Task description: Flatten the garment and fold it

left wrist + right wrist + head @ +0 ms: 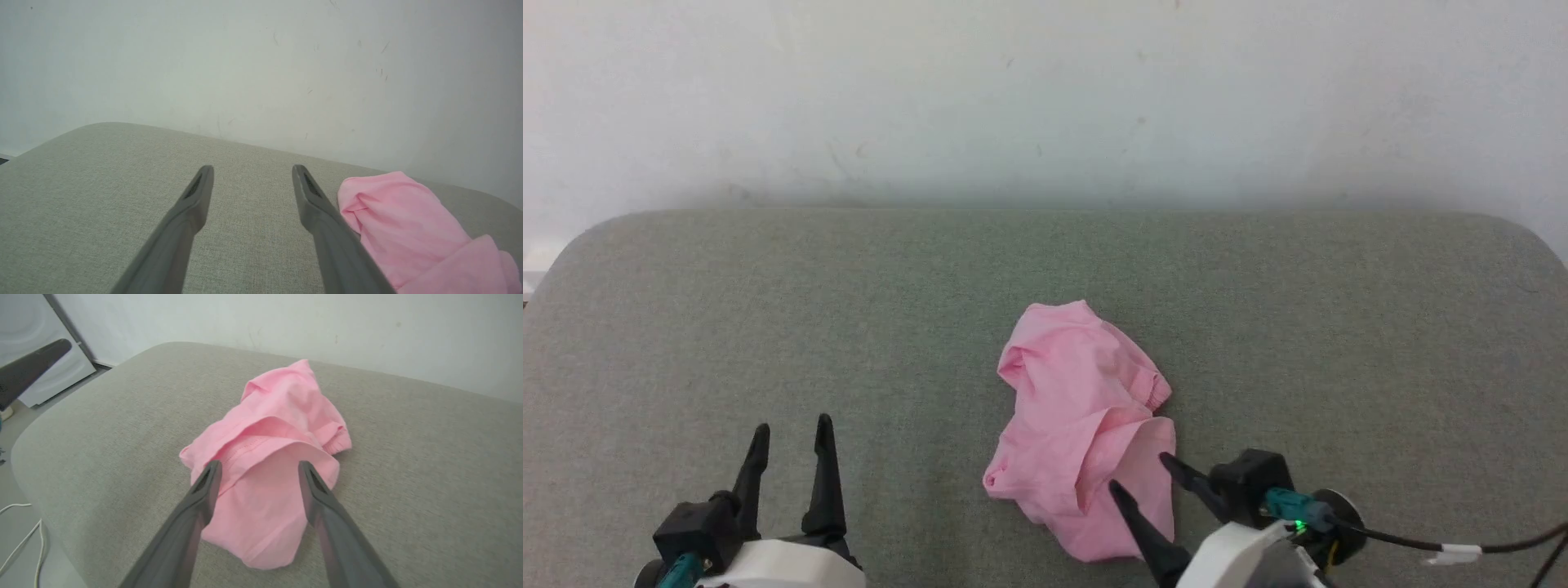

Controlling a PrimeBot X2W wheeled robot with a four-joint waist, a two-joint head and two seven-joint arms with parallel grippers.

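Right gripper (pixel 1138 472), jaws apart, hangs over the near end of the garment (pixel 1078 392), which stretches ahead; left gripper (pixel 792 425), likewise apart, well aside.

The garment (pixel 408 228) runs off the left wrist view's edge

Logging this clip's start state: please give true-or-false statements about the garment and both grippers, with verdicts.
1. The small light-pink garment of thin wrinkly fabric lies crumpled on the grey-green woven cushion. True.
2. The right gripper is shut on the garment. False: its jaws stand open at the garment's near end.
3. The left gripper is open over bare cushion, apart from the garment. True.
4. The garment is already folded flat. False: it is bunched and creased.
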